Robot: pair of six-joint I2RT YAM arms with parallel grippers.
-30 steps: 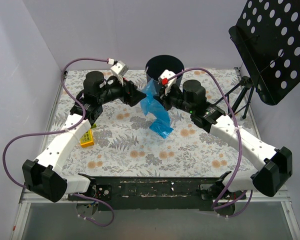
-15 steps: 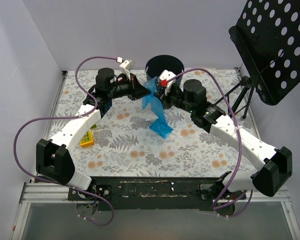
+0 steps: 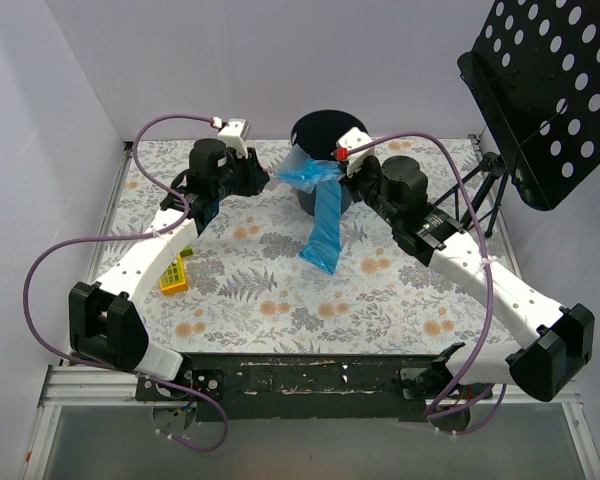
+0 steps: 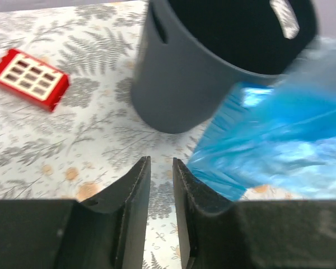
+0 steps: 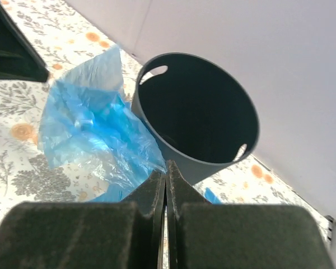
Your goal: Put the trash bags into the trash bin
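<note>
Step in hand: getting the blue bag [image 3: 325,225] up and into the bin [image 4: 179,84]. The right tool [image 5: 166,168] is pressed tight shut, and the thin blue plastic is pinched at its tips. It holds the top of the bag up right next to the bin, on the near side. From there the bag hangs down in a long strip that reaches the counter [image 3: 240,290], or close to it.

One corner of the bag spreads out toward the left tool [image 4: 161,163]. That tool has its two fingers only a little apart. I can see the flowery counter through the gap, so I think it holds nothing. The bag is just beside it.

Nothing blue is inside the bin yet. Next, I think the right tool must go higher and over the rim, so the whole strip clears the wall, and then let go. The bag is floppy, so its hanging end may catch on the outside.
</note>
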